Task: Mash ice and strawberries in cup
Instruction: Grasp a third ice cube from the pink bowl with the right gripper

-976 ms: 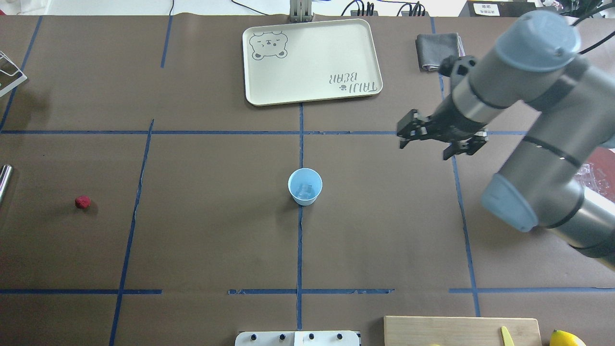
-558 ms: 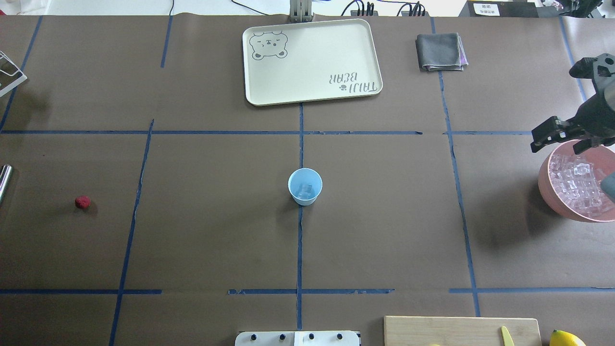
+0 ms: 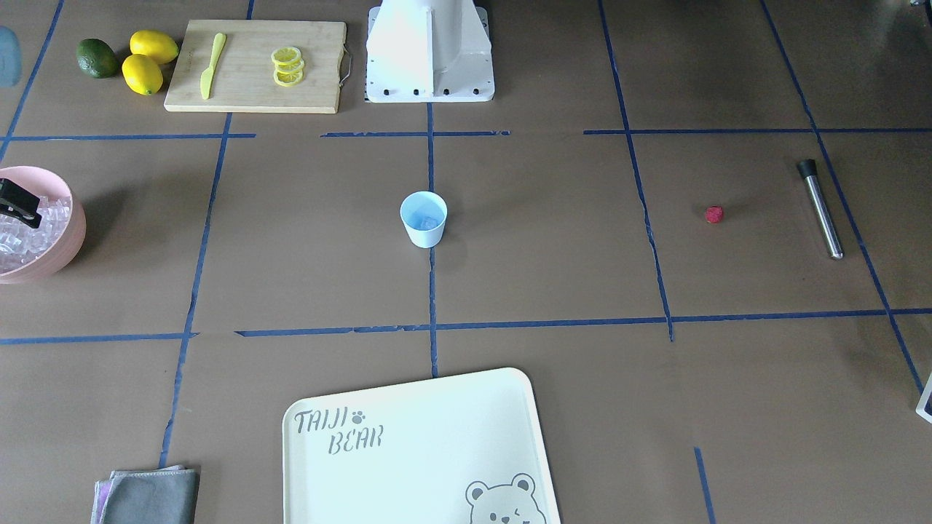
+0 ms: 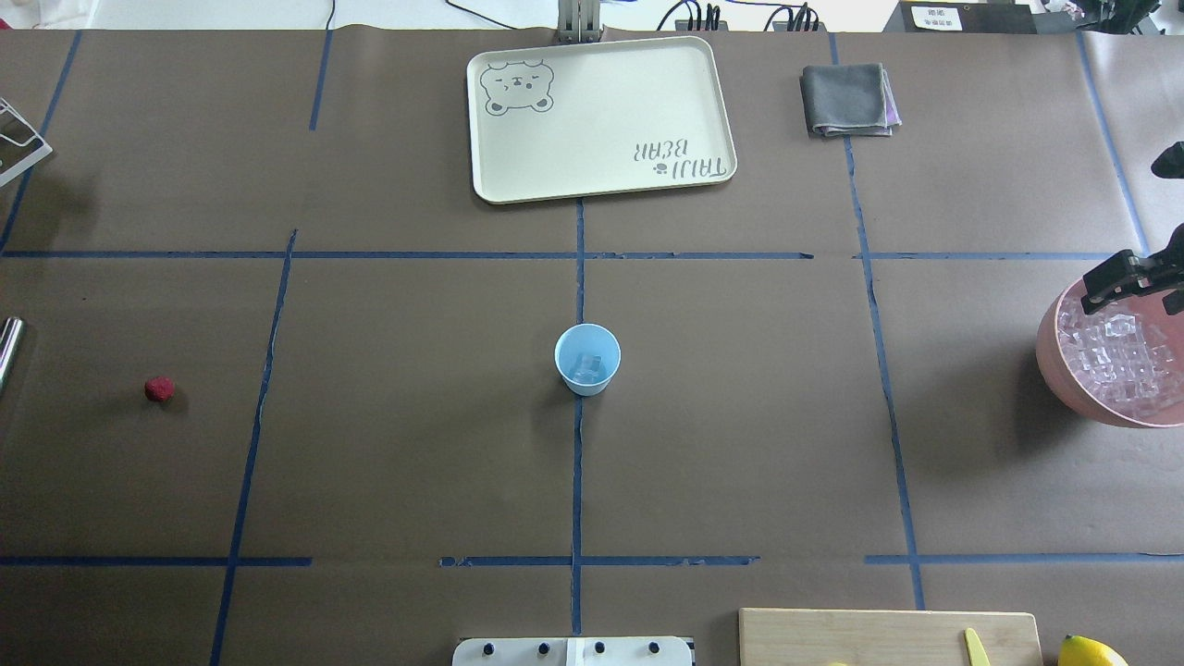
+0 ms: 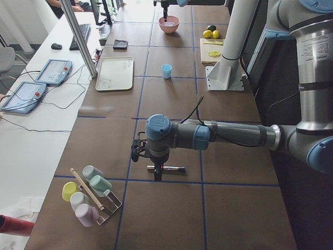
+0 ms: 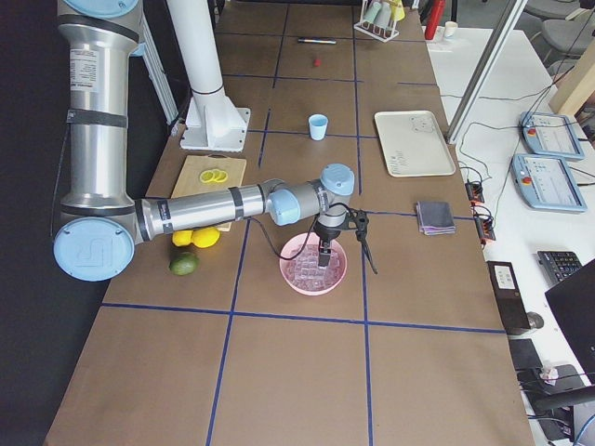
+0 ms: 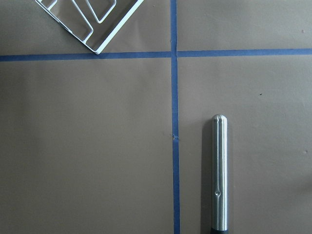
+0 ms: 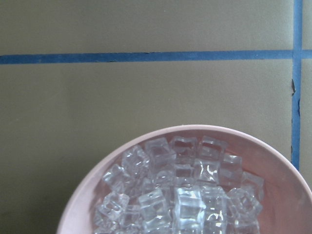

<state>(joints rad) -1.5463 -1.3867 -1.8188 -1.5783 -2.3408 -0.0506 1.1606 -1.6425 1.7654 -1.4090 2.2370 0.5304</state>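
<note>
Ice in the pink bowl looks hard and slick; pinch 1 cube across flat faces. The right gripper hovers at its rim (it is open; the left gripper's opening I cannot tell). The cup, some ice inside, stands mid-table.

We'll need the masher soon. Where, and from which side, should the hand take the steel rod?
Mid-shaft on the steel rod, straight down from above, closing across its narrow width. It lies flat on the table, slim and round, so only its long sides offer opposing surfaces.
</note>
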